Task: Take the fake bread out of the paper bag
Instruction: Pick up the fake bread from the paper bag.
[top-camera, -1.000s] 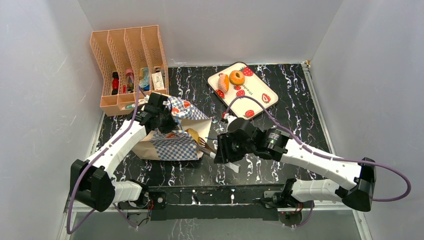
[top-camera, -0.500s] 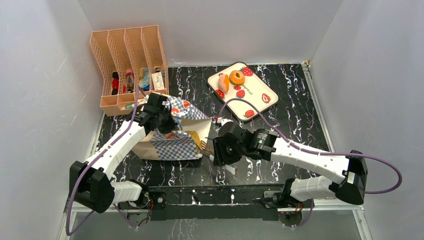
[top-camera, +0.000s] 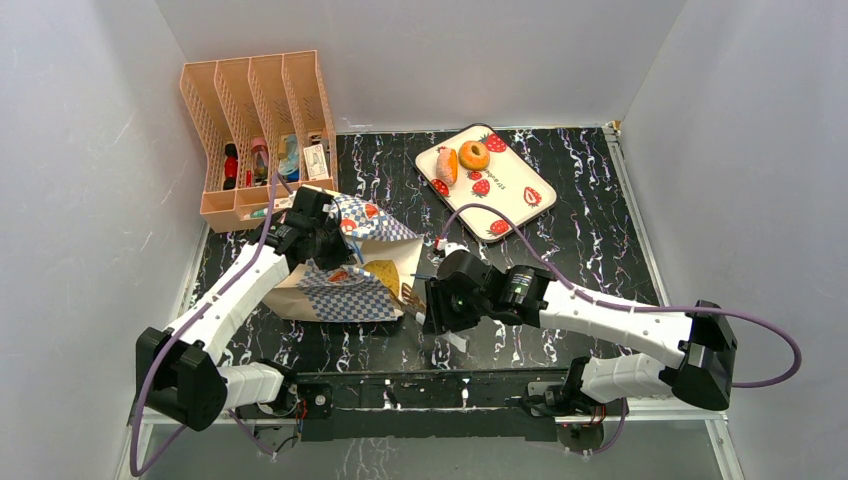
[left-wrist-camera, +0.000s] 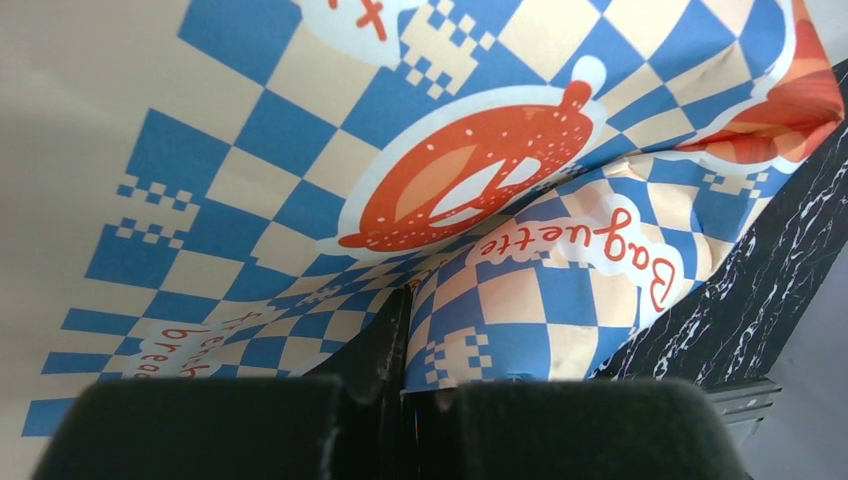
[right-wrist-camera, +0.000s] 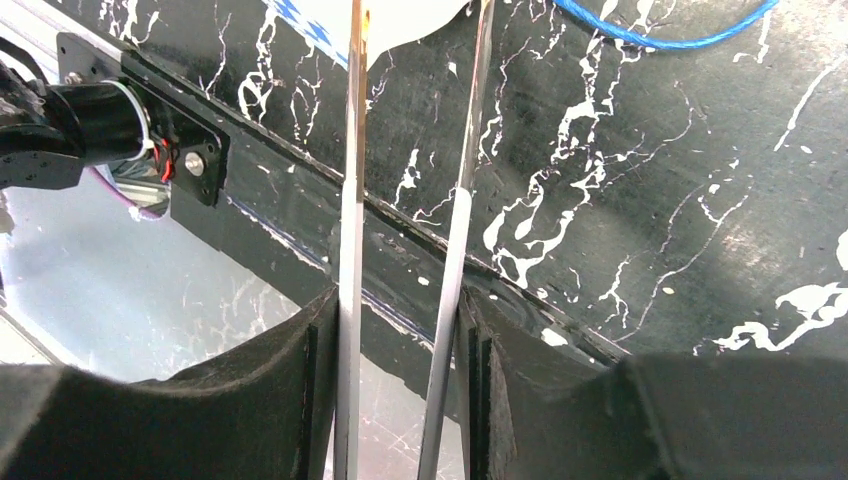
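On the marbled bench (top-camera: 590, 230), the paper bag (top-camera: 335, 298) lies on its side, its chequered edge pinched in the closed left end effector (left-wrist-camera: 400, 335). The right end effector (right-wrist-camera: 400, 345) grips metal tongs (right-wrist-camera: 351, 200) at the bag's mouth, where fake bread (top-camera: 384, 270) shows.

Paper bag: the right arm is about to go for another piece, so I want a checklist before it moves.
1. Grip of the left fingers on the paper bag's edge: ok.
2. Bag mouth open toward the tongs: ok.
3. Tongs seated between the right fingers: ok.
4. Reachable bread piece: ok, a yellow-brown one shows in the mouth.
5. Tong tips closed on it: cannot tell.
6. Room on the strawberry tray: ok, only a donut and a roll at one end.
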